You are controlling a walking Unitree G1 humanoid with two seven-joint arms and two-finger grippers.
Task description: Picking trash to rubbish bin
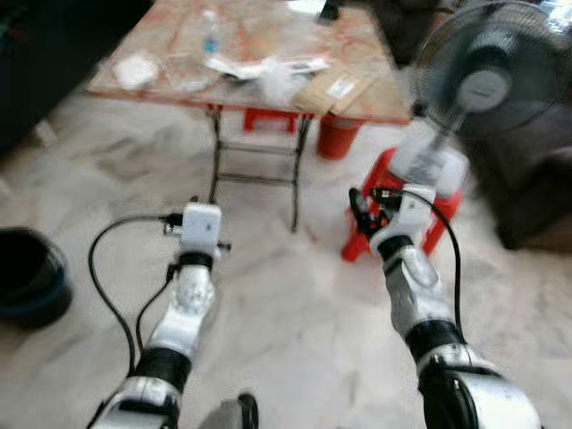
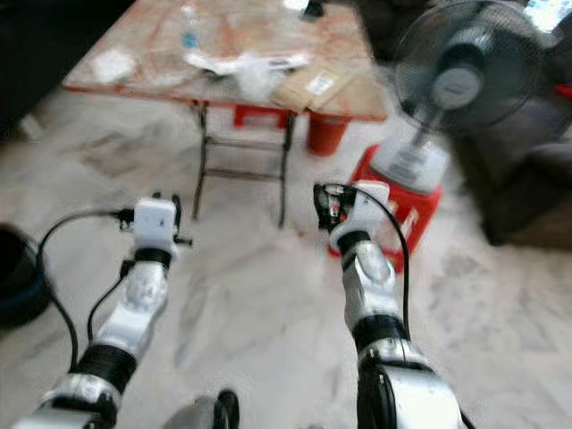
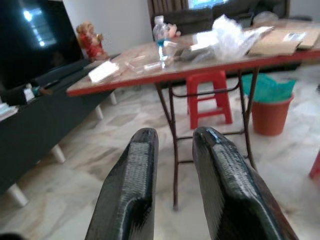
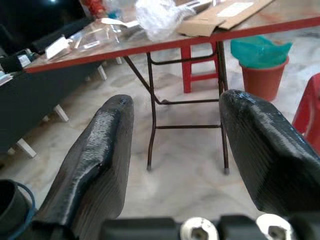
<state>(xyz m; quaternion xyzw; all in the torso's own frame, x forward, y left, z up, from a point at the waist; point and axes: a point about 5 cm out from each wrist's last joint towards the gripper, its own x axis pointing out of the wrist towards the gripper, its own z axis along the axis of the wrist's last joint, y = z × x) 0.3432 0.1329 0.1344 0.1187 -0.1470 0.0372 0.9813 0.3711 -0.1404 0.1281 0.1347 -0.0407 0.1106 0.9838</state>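
Observation:
Trash lies on a folding table (image 1: 375, 105) ahead: a crumpled clear plastic bag (image 1: 279, 79), a plastic bottle (image 1: 210, 31), flat cardboard (image 1: 335, 88), a white packet (image 1: 134, 70) and clear plastic wrapping (image 1: 183, 71). An orange bin (image 1: 338, 136) with a teal liner stands under the table's right end. A black bin (image 1: 31, 277) sits on the floor at my left. Both arms are raised over the floor, short of the table. My left gripper (image 3: 172, 137) has a narrow gap with nothing in it. My right gripper (image 4: 175, 102) is wide open and holds nothing.
A standing fan (image 1: 487, 76) rests on a red stool (image 1: 393, 214) just right of my right arm. Another red stool (image 1: 268, 121) is under the table. A dark sofa (image 1: 536, 179) is at right, a dark TV cabinet (image 3: 30, 135) at left. Marble floor lies between.

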